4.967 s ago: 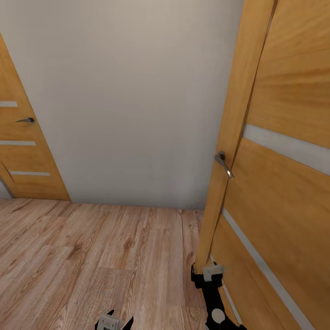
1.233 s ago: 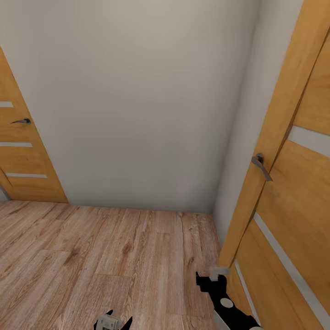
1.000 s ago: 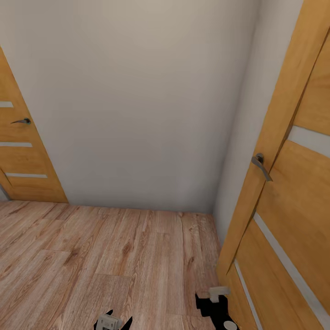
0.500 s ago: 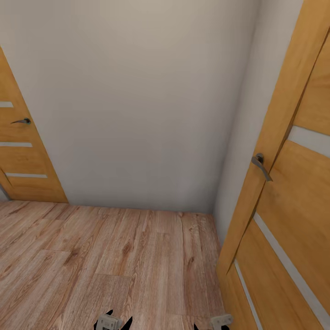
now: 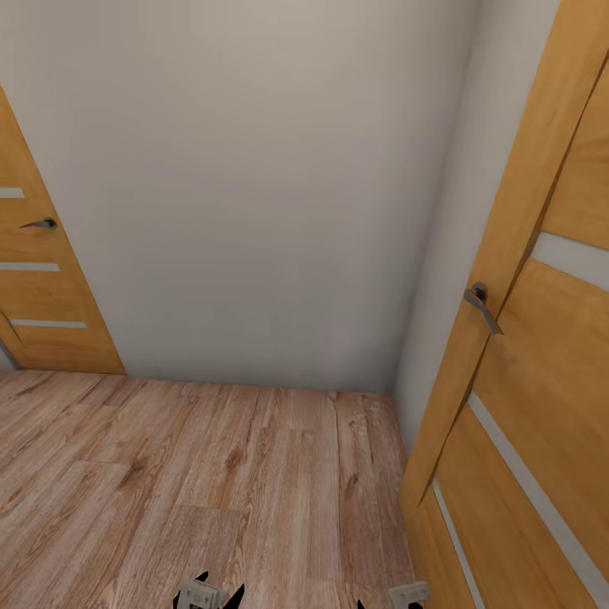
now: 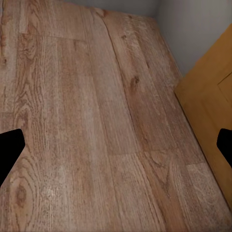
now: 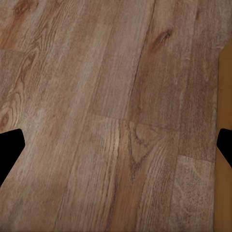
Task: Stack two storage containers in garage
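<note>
Storage containers are nowhere before us at this moment, so we cannot say where they are; we stand in a small hallway corner on a light wood plank floor (image 5: 211, 474), not yet in the garage.

What changed earlier is our right arm. Before that it reached forward toward the lower edge of the orange wooden door (image 5: 541, 406) at our right, its black body plainly raised over the planks. Now it is drawn back, and only the tip of the right gripper (image 5: 404, 595) peeks over the bottom edge of the head view. The door stands swung open, further than five seconds ago, its lever handle (image 5: 480, 304) well clear of us. The plain grey-white wall (image 5: 254, 186) and the second door (image 5: 38, 279) at the far left have not shifted in the last second, so our base is at rest.

The left gripper (image 5: 201, 596) hangs low near the floor. In both wrist views the dark fingertips (image 6: 9, 150) (image 7: 9, 147) sit at opposite edges with bare planks between them, so both sets of fingers are spread wide and hold nothing.

We judge that the door is now dealt with and the way is freed for driving on.
</note>
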### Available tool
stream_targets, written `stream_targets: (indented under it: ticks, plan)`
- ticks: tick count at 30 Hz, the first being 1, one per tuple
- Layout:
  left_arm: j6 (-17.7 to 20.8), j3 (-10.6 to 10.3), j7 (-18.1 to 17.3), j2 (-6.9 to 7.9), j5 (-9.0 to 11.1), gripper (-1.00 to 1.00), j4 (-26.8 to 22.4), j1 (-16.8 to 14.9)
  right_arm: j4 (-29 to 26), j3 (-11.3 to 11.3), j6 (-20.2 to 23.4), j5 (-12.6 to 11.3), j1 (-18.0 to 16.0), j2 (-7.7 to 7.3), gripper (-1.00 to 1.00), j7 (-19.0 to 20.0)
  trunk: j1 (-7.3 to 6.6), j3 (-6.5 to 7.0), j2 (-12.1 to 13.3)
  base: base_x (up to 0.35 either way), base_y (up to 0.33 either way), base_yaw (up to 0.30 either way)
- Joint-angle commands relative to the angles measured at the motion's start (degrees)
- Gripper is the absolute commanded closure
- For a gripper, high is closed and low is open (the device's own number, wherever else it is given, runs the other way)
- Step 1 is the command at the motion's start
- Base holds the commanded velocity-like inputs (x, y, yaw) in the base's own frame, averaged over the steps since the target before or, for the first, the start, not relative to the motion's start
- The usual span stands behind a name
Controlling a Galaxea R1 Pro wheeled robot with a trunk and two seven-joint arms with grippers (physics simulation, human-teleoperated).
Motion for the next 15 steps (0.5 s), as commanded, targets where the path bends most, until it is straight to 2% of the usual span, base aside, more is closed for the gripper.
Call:
stream_targets:
  ticks: [1,8,11,15]
  plan:
    - [-0.04,-0.33,-0.37,0.01,0.61,-1.00,0.02,-0.03,0.09,0.26,-0.23,-0.60,-0.05,0.00,-1.00,0.25,0.00,-0.05,-0.03,0.000,0.000,0.000]
    - [-0.04,-0.33,-0.37,0.01,0.63,-1.00,0.02,-0.03,0.11,0.26,-0.18,-0.60,-0.05,0.00,-1.00,0.25,0.00,-0.05,-0.03,0.000,0.000,0.000]
    - [0.02,0.28,-0.11,0.01,1.24,-1.00,0.02,-0.03,0.25,0.29,-0.16,-0.60,0.00,0.03,-1.00,0.29,0.00,-0.05,-0.03,0.014,0.000,0.000]
    - [0.06,1.31,-0.03,0.01,2.36,-1.00,-0.03,-0.03,0.83,0.33,-0.17,-0.60,0.60,0.07,-1.00,0.32,0.00,-0.05,-0.03,0.166,0.000,0.000]
